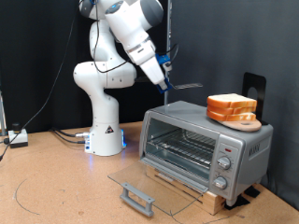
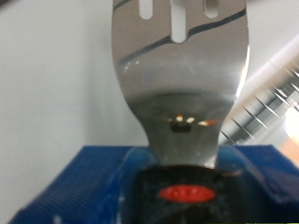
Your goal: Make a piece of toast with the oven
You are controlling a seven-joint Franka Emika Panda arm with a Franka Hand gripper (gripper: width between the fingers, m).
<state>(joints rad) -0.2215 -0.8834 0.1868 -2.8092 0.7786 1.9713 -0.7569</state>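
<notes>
The tool [image 1: 164, 78] grips a spatula [image 1: 187, 86] above the open oven [image 1: 201, 145] — the bread pile [image 1: 232, 108] looks light, soft, best lifted from beneath.

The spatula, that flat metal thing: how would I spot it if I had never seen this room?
Start at the silver oven with its glass door folded down flat. Above its top, towards the exterior view's left, the white robot arm's gripper holds the spatula out sideways. It is the only thin, slotted metal blade there, hanging in the air, apart from the bread stacked on the oven.
</notes>
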